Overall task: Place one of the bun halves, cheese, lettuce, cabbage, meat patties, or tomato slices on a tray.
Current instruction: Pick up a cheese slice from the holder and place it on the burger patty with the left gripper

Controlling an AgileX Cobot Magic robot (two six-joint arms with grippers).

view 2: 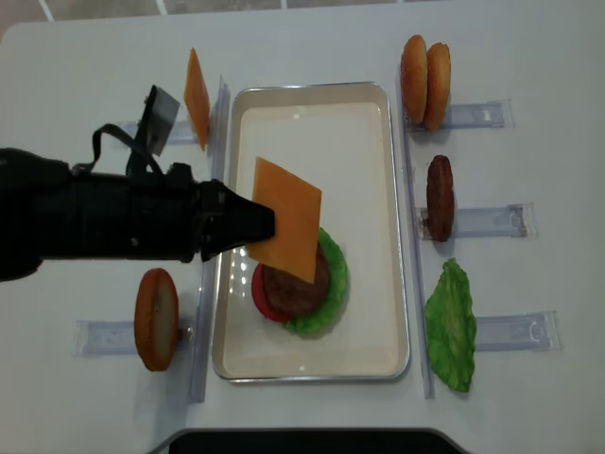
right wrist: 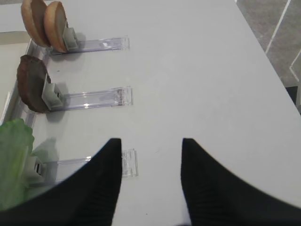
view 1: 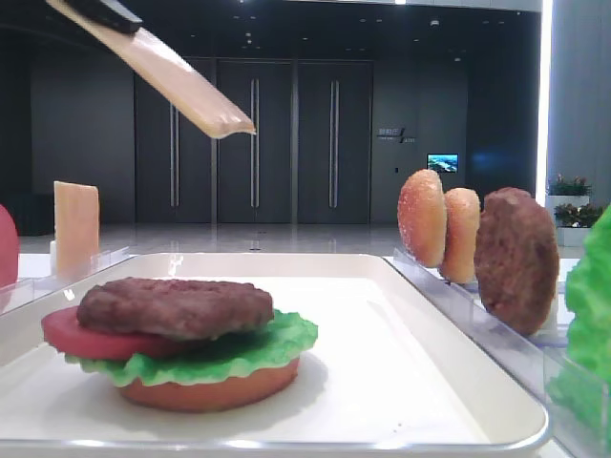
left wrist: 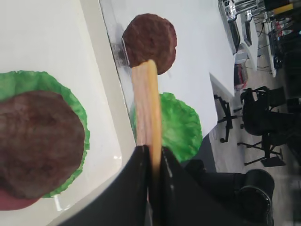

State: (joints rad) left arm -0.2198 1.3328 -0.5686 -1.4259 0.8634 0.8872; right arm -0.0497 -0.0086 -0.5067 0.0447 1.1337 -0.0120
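Note:
My left gripper (view 2: pixel 265 222) is shut on the edge of a thin orange cheese slice (view 2: pixel 288 218), holding it tilted in the air over the white tray (view 2: pixel 312 142). In the left wrist view the cheese (left wrist: pixel 146 103) sticks out edge-on from between the closed fingers. Below it on the tray lies a stack: a meat patty (view 1: pixel 177 307) on a tomato slice (view 1: pixel 81 334), lettuce (view 1: pixel 239 353) and a bun half (view 1: pixel 210 391). My right gripper (right wrist: pixel 150 140) hangs open and empty over bare table right of the racks.
Clear racks flank the tray. On the right stand two bun halves (view 2: pixel 425 80), a patty (view 2: pixel 440 197) and a lettuce leaf (view 2: pixel 452 323). On the left are a second cheese slice (view 2: pixel 196 97) and a bun half (view 2: pixel 156 319).

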